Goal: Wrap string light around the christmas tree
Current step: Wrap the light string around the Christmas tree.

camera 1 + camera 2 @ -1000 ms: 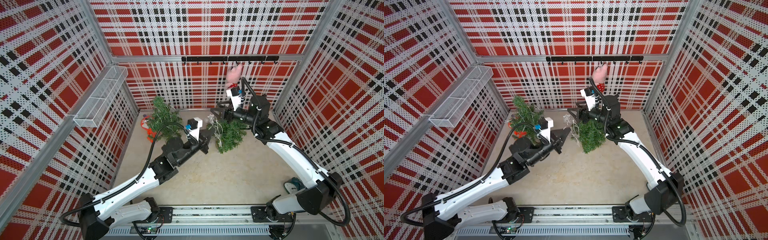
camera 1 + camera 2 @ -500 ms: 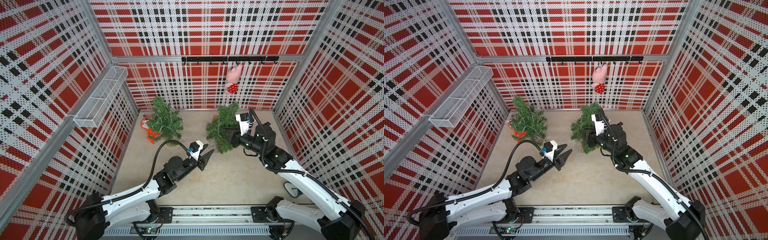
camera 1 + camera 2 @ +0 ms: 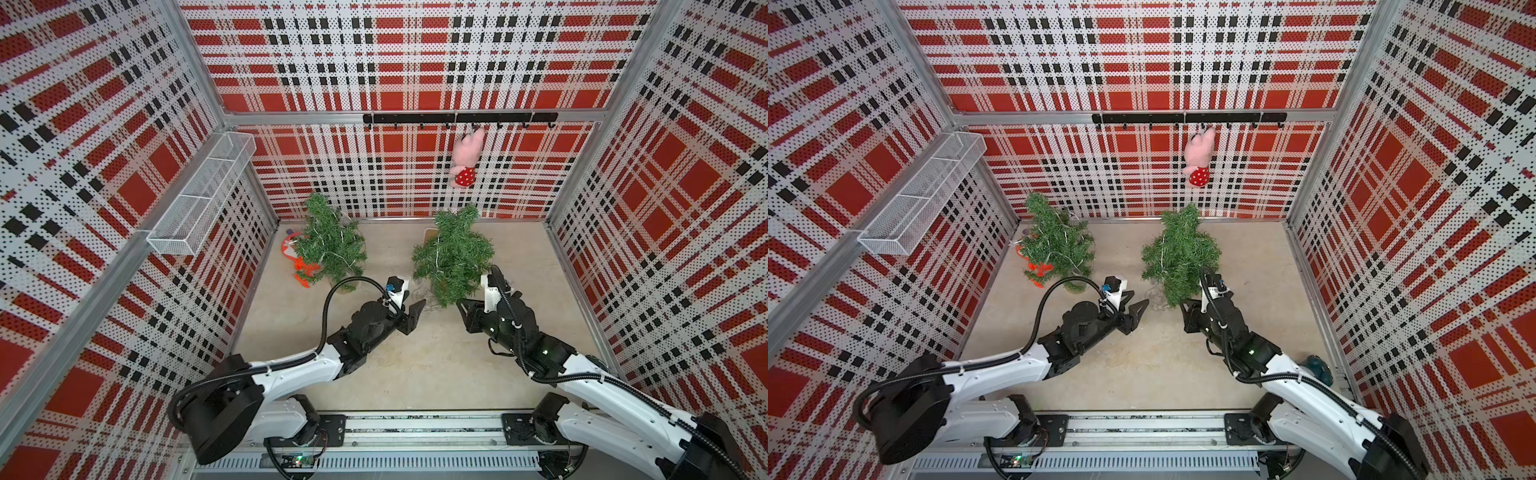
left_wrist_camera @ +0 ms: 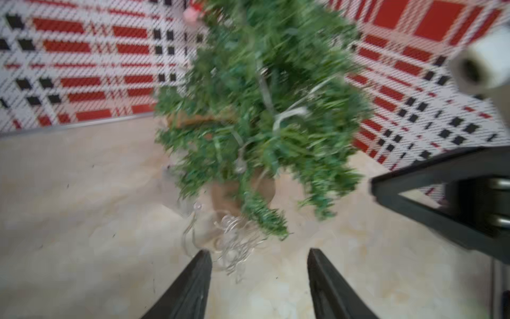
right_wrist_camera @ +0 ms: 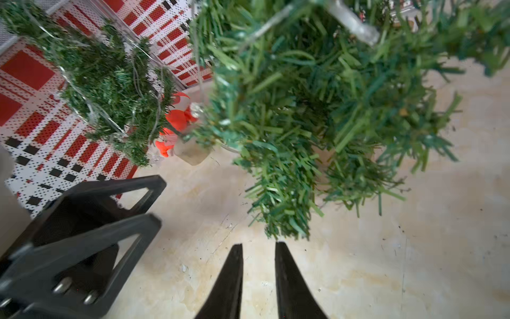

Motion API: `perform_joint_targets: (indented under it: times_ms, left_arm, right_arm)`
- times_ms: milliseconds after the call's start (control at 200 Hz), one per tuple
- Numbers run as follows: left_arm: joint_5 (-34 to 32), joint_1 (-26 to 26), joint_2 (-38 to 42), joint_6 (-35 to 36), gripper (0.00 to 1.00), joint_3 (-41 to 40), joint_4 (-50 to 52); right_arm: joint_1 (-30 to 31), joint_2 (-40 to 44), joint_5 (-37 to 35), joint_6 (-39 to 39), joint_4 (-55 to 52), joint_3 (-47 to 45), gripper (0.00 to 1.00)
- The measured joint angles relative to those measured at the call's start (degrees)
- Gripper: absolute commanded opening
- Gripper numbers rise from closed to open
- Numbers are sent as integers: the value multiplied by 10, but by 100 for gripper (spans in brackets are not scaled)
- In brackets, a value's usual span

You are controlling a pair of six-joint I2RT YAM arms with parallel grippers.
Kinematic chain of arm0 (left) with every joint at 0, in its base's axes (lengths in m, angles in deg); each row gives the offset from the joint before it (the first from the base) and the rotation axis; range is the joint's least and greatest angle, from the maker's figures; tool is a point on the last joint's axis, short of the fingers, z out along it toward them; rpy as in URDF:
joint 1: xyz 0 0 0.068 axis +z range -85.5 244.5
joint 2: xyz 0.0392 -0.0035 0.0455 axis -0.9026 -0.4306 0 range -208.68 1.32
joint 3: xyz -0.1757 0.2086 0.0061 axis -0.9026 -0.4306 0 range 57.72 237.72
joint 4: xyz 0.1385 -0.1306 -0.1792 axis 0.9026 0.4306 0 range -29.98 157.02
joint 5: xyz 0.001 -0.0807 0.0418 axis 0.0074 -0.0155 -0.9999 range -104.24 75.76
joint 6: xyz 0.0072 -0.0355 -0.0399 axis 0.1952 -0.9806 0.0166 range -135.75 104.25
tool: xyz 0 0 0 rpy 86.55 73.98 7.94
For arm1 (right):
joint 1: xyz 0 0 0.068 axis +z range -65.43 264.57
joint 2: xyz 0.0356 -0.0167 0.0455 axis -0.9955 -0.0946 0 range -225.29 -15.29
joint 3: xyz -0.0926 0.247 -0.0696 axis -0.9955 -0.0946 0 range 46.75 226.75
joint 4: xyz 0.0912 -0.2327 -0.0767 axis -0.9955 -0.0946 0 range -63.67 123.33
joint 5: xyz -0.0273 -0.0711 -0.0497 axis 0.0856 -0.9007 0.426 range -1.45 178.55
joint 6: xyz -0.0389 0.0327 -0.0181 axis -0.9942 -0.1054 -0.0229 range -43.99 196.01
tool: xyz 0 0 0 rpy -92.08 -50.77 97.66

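Your left claw (image 4: 259,251) has released: open, empty. The string light (image 4: 230,243) tail lies heaped on the tabletop (image 3: 415,374) at the base of the christmas tree (image 3: 453,255), now upright. Your right claw (image 5: 259,244) has backed off, narrowly gapped, empty. Wrap likely unfinished.

Before you, the tree (image 3: 453,257) at twelve o'clock and the second tree (image 3: 328,249) at eleven bristle with matt green plastic needles. The first one's pot (image 4: 220,193) looks wrapped in coarse brown cloth, though it is blurred. The string light (image 4: 231,243) is thin clear wire with glossy bulbs. The floor (image 3: 415,365) is matt beige, stone-like and faintly scuffed. The walls (image 3: 415,62) are perforated sheet with printed plaid, set in a brushed metal frame (image 3: 291,119). At ten o'clock is a white metal mesh basket (image 3: 199,199), at one o'clock a soft pink cloth toy (image 3: 465,160) under a matt black rail (image 3: 457,117). Your arms (image 3: 299,370) wear glossy white plastic shells. The left gripper (image 4: 259,250) has matt black fingers (image 4: 190,287).
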Motion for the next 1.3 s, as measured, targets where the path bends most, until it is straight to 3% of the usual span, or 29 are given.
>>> perform_joint_targets:
  times_ms: [90,311,426,531,697,797,892,1002,1303]
  left_arm:
    - [15,30,-63,-17,63,2,-36]
    - [67,22,-186,-30,59,50,-74]
    - [93,27,-233,-40,47,75,-81]
    - [118,35,-263,-50,27,90,-85]
    - [144,42,-269,-54,13,92,-84]
    - [152,48,-265,-53,18,92,-83]
    - [155,52,-261,-54,37,92,-83]
    - [155,52,-263,-56,39,92,-81]
    - [160,52,-309,-58,0,107,-74]
  right_arm:
    - [-1,-2,-7,17,23,-27,25]
    - [-15,-11,-12,42,49,-46,25]
    - [-21,-11,-11,46,61,-46,25]
    - [-26,-14,-9,46,66,-46,25]
    - [-30,-18,-7,46,76,-46,25]
    - [-30,-25,-4,46,81,-46,25]
    - [-30,-37,0,46,91,-46,25]
    - [-30,-42,4,46,96,-46,24]
    - [-31,-42,4,46,102,-46,24]
